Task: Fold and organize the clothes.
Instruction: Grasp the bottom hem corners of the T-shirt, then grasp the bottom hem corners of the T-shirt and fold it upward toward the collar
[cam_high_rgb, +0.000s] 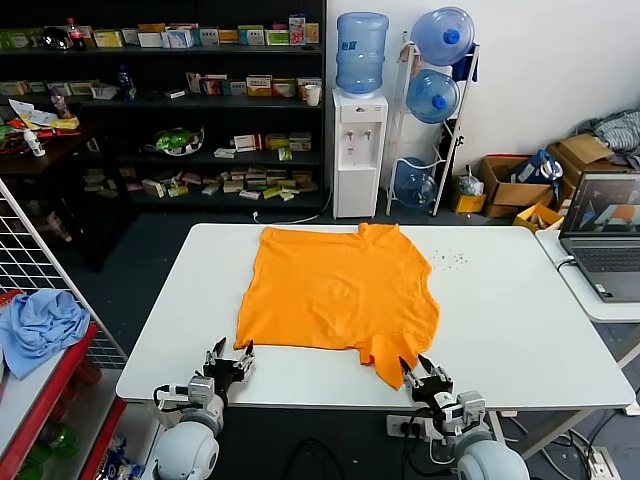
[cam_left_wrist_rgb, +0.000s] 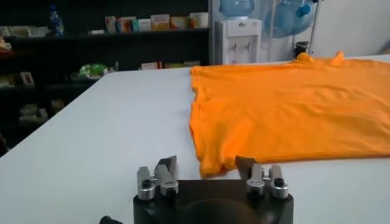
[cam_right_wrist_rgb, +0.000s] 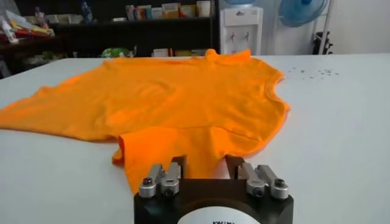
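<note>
Thin bright orange T-shirt (cam_high_rgb: 340, 295) is lying spread on the white table (cam_high_rgb: 510, 320), ready for folding. Left gripper (cam_high_rgb: 229, 362) and right gripper (cam_high_rgb: 424, 375) are hovering at its near corners, fingers apart, likely preparing to pinch.

Head view: high, forward-down over table (cam_high_rgb: 520, 330). Wrist views: low, near table edge; T-shirt (cam_high_rgb: 340, 290) shared.

White table (cam_high_rgb: 520, 330), dark stocked shelves (cam_high_rgb: 160, 100), water dispenser (cam_high_rgb: 359, 150), white wall (cam_high_rgb: 540, 70)
</note>
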